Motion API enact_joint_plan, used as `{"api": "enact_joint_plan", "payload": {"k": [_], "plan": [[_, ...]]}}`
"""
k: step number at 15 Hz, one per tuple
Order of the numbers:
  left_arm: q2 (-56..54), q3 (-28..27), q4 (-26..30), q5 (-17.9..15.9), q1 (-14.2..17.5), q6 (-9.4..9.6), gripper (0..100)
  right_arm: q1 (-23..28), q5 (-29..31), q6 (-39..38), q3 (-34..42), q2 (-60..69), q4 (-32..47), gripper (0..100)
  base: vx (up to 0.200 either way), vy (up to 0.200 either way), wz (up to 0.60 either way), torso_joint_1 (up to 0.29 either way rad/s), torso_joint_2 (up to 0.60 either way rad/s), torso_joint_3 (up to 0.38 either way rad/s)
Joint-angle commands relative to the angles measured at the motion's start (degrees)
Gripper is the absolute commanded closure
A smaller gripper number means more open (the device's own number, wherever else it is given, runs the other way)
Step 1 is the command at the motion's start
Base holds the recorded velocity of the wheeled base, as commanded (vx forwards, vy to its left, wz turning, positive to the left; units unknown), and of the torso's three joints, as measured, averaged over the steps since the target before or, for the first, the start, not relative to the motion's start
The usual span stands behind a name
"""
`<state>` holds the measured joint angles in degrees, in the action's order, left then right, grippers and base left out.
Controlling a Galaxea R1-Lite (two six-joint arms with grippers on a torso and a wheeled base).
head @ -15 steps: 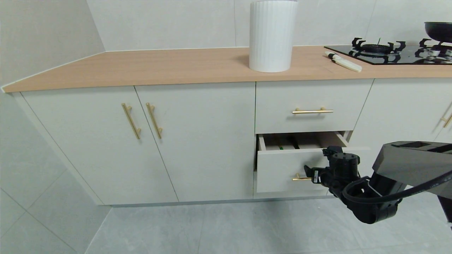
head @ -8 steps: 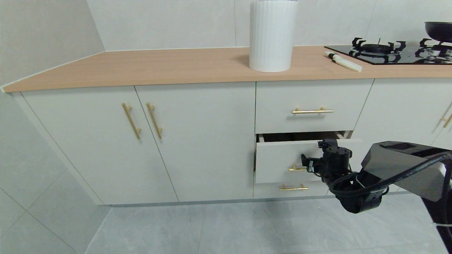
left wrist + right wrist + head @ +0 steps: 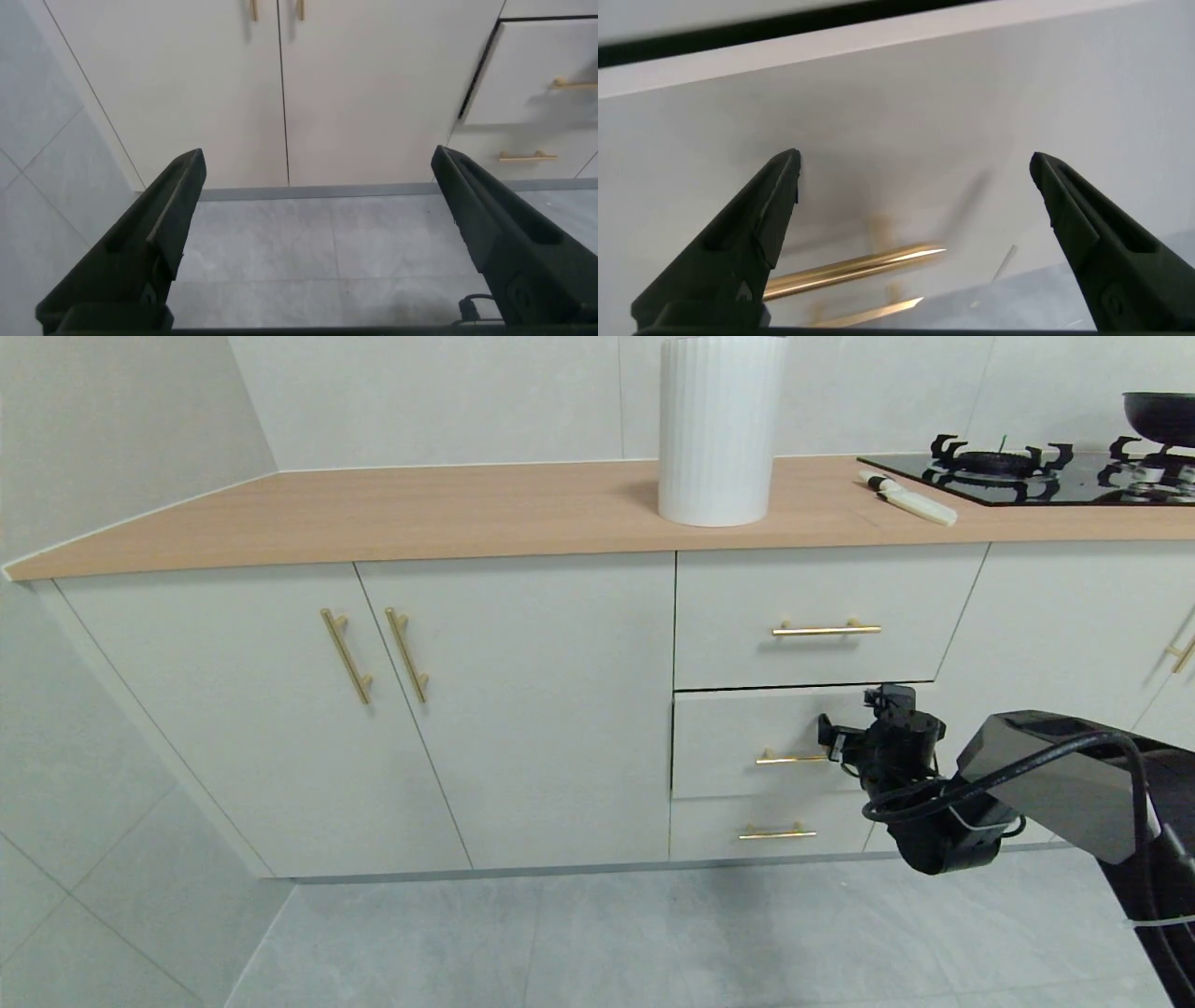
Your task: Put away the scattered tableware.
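At the nearly shut middle drawer (image 3: 738,737), the right gripper (image 3: 848,714) sits wide open and empty by the handle (image 3: 790,760); a square, steady push should seat it flush, the knife (image 3: 907,505) lying on the table (image 3: 420,513).

The head camera looked forward and down from well back at the worktop (image 3: 373,513) and cupboard doors (image 3: 280,709), the left wrist camera faced those doors from low over the floor (image 3: 308,252), and the right wrist camera sat close against the middle drawer (image 3: 728,728), whose gold handle (image 3: 850,266) the head view shared.
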<state>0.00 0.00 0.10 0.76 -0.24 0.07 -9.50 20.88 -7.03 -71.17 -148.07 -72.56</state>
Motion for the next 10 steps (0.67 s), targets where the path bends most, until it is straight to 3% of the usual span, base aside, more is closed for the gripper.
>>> {"api": "enact_joint_plan", "payload": {"k": [1, 10], "plan": [[0.0, 0.0, -0.01, 0.04, -0.02, 0.01, 0, 0.97, 0.04, -0.09, -2.31, -1.61, -0.04, 0, 0.0, 0.0, 0.0, 0.0, 0.0, 0.0], [0.0, 0.0, -0.01, 0.04, -0.02, 0.01, 0, 2.9, 2.23, 0.0, -9.6, -5.13, 0.31, 0, 0.0, 0.0, 0.0, 0.0, 0.0, 0.0]]}}
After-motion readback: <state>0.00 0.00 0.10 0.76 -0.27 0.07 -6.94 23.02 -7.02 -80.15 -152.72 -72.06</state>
